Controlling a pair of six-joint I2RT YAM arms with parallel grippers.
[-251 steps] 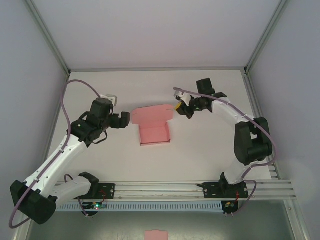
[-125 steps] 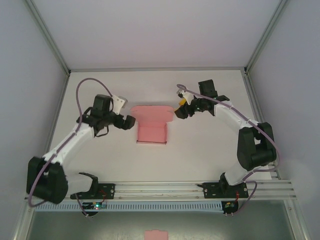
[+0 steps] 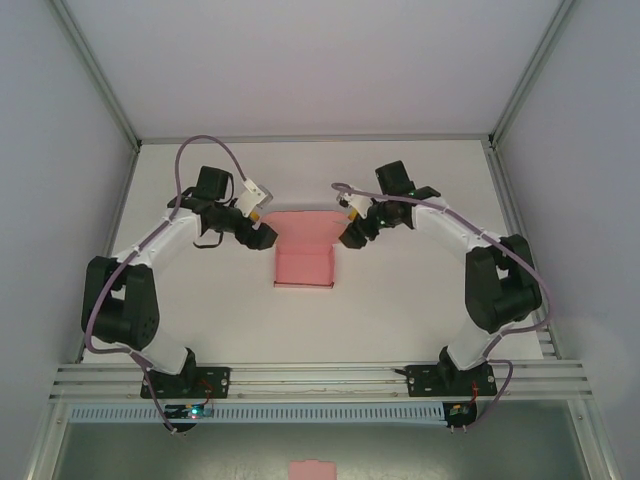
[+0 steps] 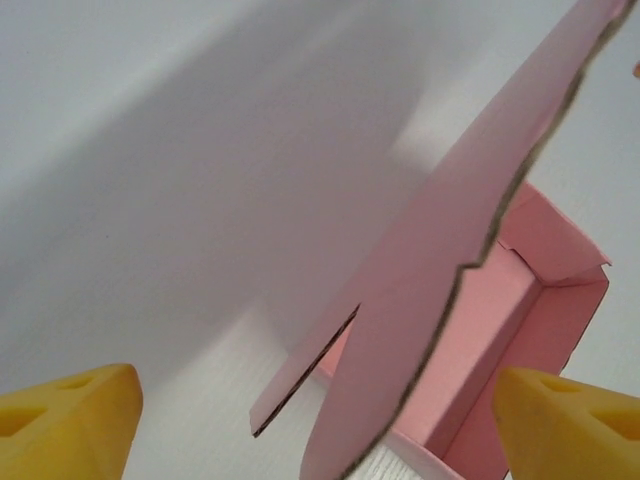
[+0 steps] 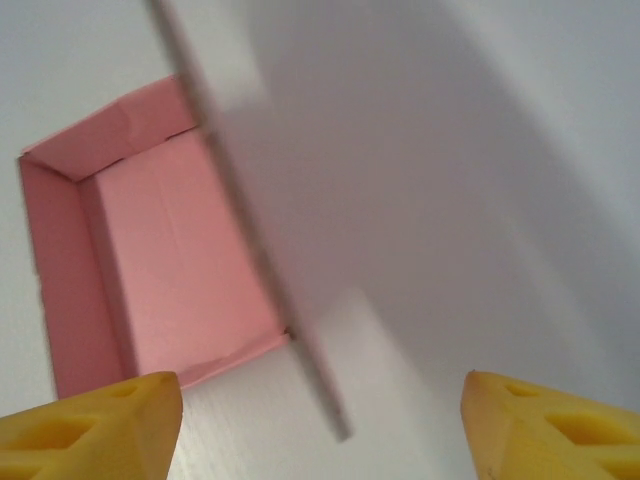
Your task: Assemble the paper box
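Pink paper box (image 3: 304,266) sits mid table (image 3: 400,310): low open tray w/ short walls up. Its big lid flap (image 3: 305,224) tilts up at the far side. Left gripper (image 3: 262,233) & right gripper (image 3: 348,236) flank the flap, both jaws wide apart.

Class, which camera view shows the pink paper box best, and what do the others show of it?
Top external: the whole paper box, open tray with lid flap at its far side. Left wrist gives a close look at the flap's edge and one tray corner. Right wrist shows the tray's inside, the flap blurred.
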